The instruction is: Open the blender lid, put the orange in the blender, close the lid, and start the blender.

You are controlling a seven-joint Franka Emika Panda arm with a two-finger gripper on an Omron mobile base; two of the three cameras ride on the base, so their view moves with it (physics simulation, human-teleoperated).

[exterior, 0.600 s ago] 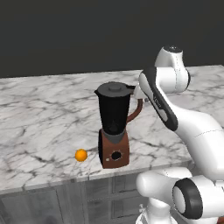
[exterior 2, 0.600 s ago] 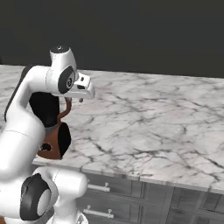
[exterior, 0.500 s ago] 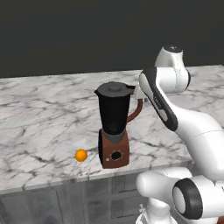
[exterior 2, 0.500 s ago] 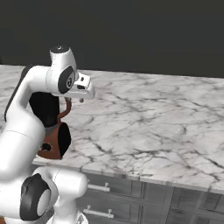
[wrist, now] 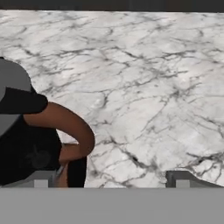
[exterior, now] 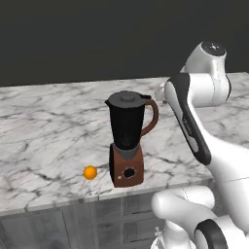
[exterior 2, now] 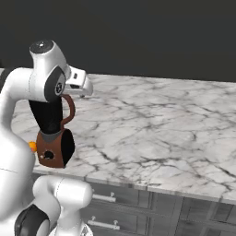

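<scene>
Near the front edge of the marble counter [exterior: 53,126] stands the blender [exterior: 127,140], its dark translucent jar rising from a reddish-brown base with a round black dial facing the near side. On top of the jar sits the blender lid [exterior: 127,98], a flat dark-grey disc with a raised centre knob, covering the jar mouth. A curved brown handle runs down the right side of the jar in the left base view, and the spout juts out at the upper left. Just left of the base, resting on the counter and apart from it, lies the orange [exterior: 90,172], a small bright ball close to the counter's near edge (in the right base view only a sliver of it peeks out at the blender's far side [exterior 2: 32,146]). The white arm rises on the right of the blender and bends back over the counter, its hand held above the surface at about the height of the jar top, to the right of and a little beyond the handle. From the hand view, the gripper [wrist: 111,179] points down at bare marble with the jaws standing wide apart and nothing between them; one dark tip sits over the handle's lower curve, the other over open counter. The handle and the grey lid edge with its dark side tab fill that view's left side. Below the counter, grey cabinet fronts [exterior 2: 138,207] with bar handles run along the near side.
</scene>
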